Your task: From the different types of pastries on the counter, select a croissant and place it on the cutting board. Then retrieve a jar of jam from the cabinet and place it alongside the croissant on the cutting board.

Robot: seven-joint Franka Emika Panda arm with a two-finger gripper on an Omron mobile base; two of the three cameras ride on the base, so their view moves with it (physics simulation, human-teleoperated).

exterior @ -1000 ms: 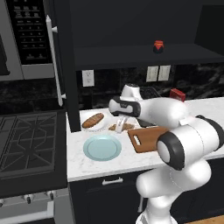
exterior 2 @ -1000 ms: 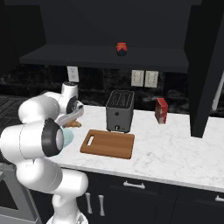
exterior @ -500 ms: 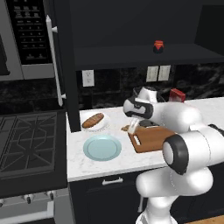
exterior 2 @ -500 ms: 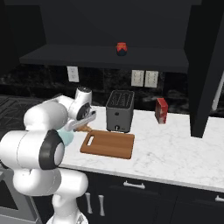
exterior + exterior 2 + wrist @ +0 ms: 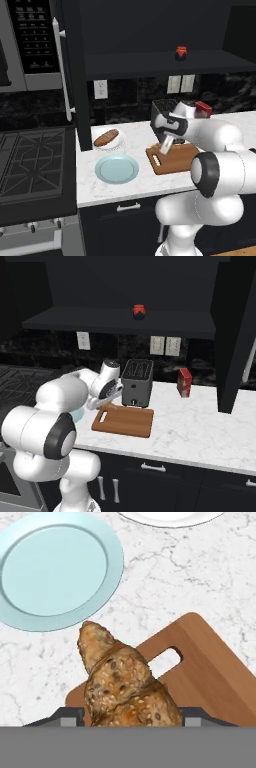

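My gripper (image 5: 131, 718) is shut on the croissant (image 5: 125, 684), a golden-brown ridged pastry that juts out between the fingers. It hangs just above the slot-handle end of the wooden cutting board (image 5: 212, 677). In the left base view the gripper (image 5: 165, 146) hovers over the board (image 5: 177, 160); the right base view has the gripper (image 5: 106, 401) at the far-left corner of the board (image 5: 125, 422). The jar of jam (image 5: 181, 53) (image 5: 139, 311) stands on the open shelf of the black cabinet (image 5: 150, 65). The other pastry, an oblong roll (image 5: 106, 137), lies on a white plate on the counter (image 5: 130, 187).
A pale blue plate (image 5: 116, 168) (image 5: 55, 569) lies left of the board. Behind the board stands a dark toaster (image 5: 137, 383), with a red box (image 5: 184, 382) to its right. A stove (image 5: 30, 160) adjoins the counter on the left.
The arm has swung right from the pastry plate to above the cutting board's handle end, carrying the croissant in its shut gripper.
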